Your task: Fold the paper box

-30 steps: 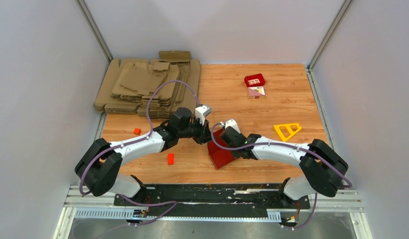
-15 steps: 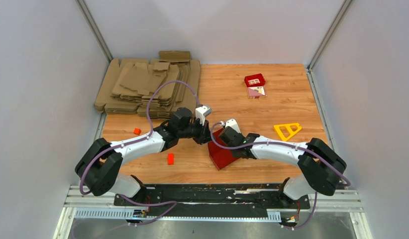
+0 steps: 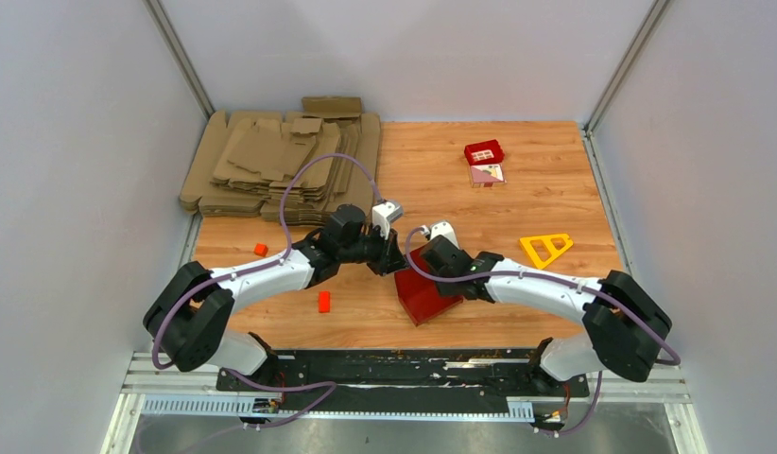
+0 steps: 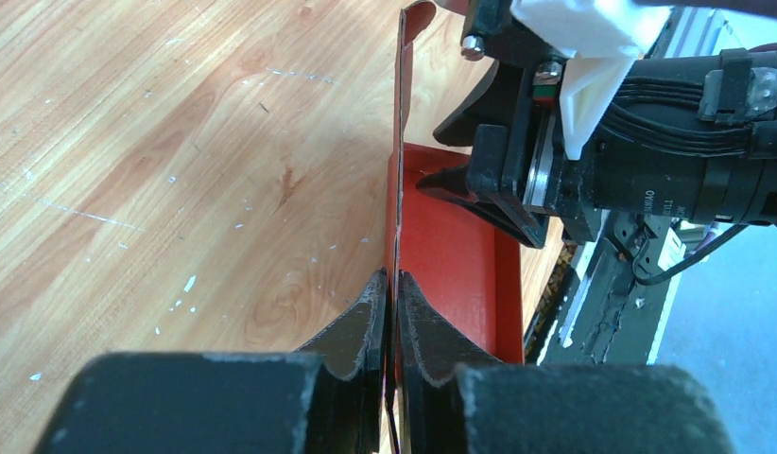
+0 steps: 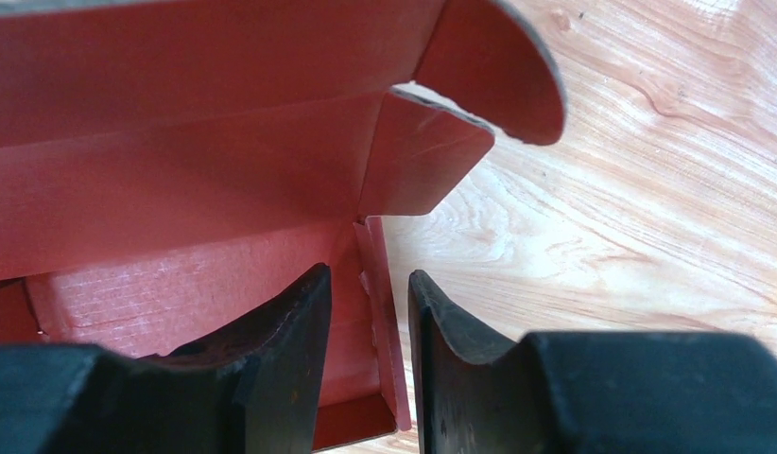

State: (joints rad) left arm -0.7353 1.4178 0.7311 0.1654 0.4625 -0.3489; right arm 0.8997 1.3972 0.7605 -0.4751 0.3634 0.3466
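Left gripper [image 4: 396,284]: closed tight on a thin upright wall of the paper box [image 3: 424,295], with the card pinched edge-on between my fingers. My guess is that I hold this wall so the box can't slide and the panel stands on its crease while my other side works.

Right gripper [image 5: 366,284]: partly open, holding nothing. Its jaws stand either side of a narrow red side strip inside the box and are not clamped on it. It looks placed to take or press that strip next. Just past the fingers a rounded flap [image 5: 498,76] and a smaller corner flap [image 5: 427,156] stand up, not yet tucked.

The box sits on the counter [image 3: 517,189] between my two grippers, open side up and only part formed.

Around the box:
- Brown cardboard sheets [image 3: 271,161] are stacked beyond it to the left, well apart.
- Two orange blocks [image 3: 323,301] lie left of it, the nearer one close but not touching.
- A yellow triangle [image 3: 545,248] lies to its right.
- A small red tile [image 3: 484,151] lies beyond it to the right, well apart.

None of these blocks the fold. The real crowding is at the box itself: the wall I hold rises just beside my right wrist, so a clash between my grippers looks likelier than any trouble from the clutter.
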